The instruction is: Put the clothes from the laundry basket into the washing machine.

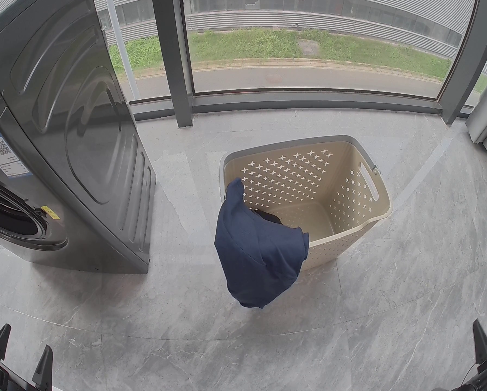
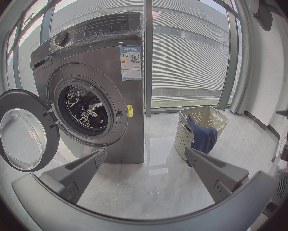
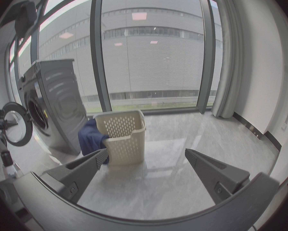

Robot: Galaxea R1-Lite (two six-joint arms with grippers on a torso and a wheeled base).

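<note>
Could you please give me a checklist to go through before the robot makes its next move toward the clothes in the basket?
1. Washing machine door swung open: ok.
2. Drum opening unblocked: ok.
3. Left gripper open and empty: ok.
4. Right gripper open and empty: ok.
5. Navy garment easy to grasp: ok, it is draped over the laundry basket rim and hangs down outside.
6. Basket otherwise empty: cannot tell; something dark lies half hidden behind the garment.

Illegible sticker (image 2: pixel 130 63) on washing machine (image 2: pixel 95 64)
</note>
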